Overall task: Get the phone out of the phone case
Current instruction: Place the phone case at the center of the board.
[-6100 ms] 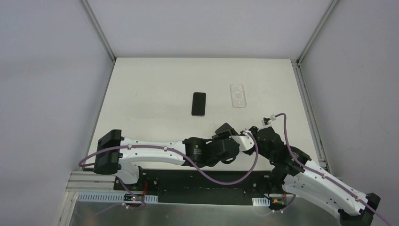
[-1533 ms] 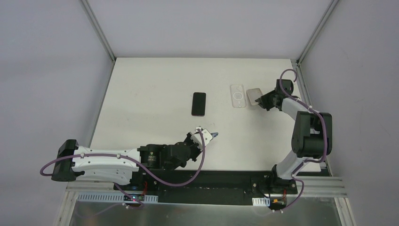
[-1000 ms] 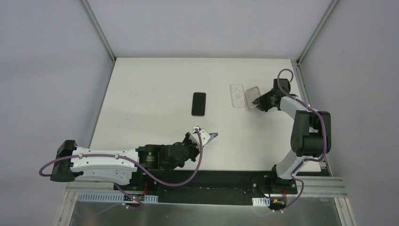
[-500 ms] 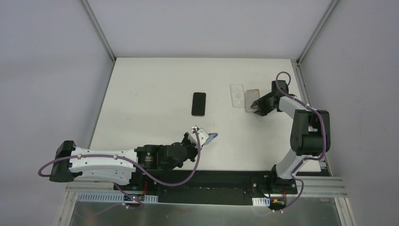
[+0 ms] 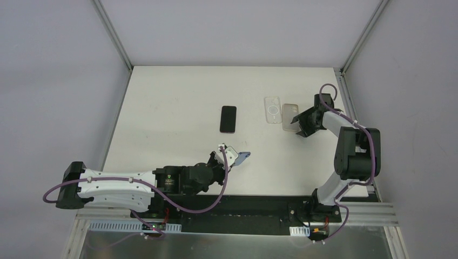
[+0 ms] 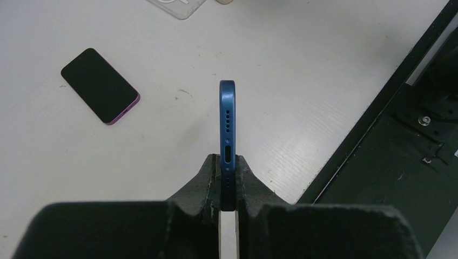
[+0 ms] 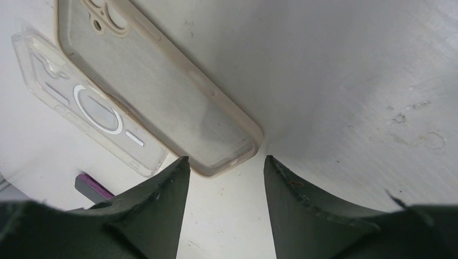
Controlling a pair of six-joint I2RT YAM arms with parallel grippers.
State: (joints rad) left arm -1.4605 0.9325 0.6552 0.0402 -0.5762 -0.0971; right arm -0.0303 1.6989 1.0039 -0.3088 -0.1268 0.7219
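Note:
A blue phone (image 6: 228, 116) stands edge-on, its port end pinched between the jaws of my left gripper (image 6: 228, 162), which is shut on it. From above, the blue phone (image 5: 242, 156) hangs over the near middle of the table in the left gripper (image 5: 233, 157). The empty beige phone case (image 7: 156, 86) lies flat on the table, inside up. My right gripper (image 7: 224, 162) is open just short of its near end, touching nothing. In the top view, the beige case (image 5: 290, 115) lies at the right, with the right gripper (image 5: 298, 127) beside it.
A clear case (image 5: 273, 109) with a white ring lies just left of the beige one. A dark phone with a purple rim (image 5: 228, 118) lies screen-up mid-table. The black base rail (image 6: 378, 102) runs along the table's near edge.
The right gripper has laid the beige case flat next to the clear one, opened and backed off a little. The left gripper, still holding the blue phone, has drifted slightly.

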